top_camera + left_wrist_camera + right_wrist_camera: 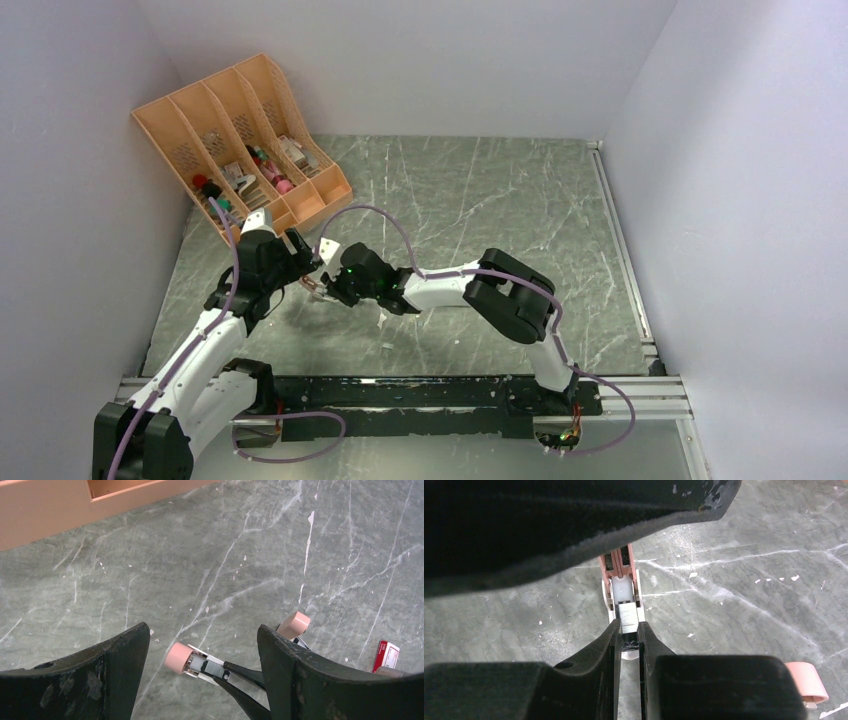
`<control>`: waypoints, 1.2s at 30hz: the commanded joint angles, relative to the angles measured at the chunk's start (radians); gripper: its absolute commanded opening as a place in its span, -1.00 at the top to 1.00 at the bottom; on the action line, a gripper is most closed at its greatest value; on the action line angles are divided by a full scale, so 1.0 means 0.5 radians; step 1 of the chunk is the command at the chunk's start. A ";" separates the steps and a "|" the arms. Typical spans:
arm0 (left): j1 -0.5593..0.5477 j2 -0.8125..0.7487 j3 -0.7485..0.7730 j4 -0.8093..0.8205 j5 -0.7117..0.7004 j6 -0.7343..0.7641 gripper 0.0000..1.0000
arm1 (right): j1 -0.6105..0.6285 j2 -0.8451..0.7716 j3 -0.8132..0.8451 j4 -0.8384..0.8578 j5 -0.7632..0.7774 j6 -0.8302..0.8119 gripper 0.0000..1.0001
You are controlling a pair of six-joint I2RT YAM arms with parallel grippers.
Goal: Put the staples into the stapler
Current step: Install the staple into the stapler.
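The pink stapler (178, 658) lies open on the marble table, its magazine channel (622, 587) facing up. My right gripper (628, 632) is shut on a short silvery strip of staples (627, 617), which sits in that channel just in front of the white pusher. The same strip (214, 668) shows in the left wrist view with the right fingertips (245, 672) pinching it. My left gripper (202, 667) hangs open above the stapler, with its fingers wide to either side and touching nothing I can see. From above, both grippers meet over the stapler (313, 289). The red-and-white staple box (386, 655) lies to the right.
An orange desk organizer (240, 140) with several compartments of small items stands at the back left. Another pink rounded piece (295, 624) lies just behind my left gripper's right finger. The right arm's elbow (515, 295) rises mid-table. White specks dot the marble.
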 commanded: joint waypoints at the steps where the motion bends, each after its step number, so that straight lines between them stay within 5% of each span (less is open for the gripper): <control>1: 0.021 -0.030 -0.013 0.033 0.013 0.009 -0.66 | 0.005 0.047 0.057 -0.044 0.014 0.009 0.64; 36: 0.021 -0.020 -0.009 0.035 0.004 0.009 -0.66 | 0.004 0.072 0.141 -0.232 0.166 -0.062 0.65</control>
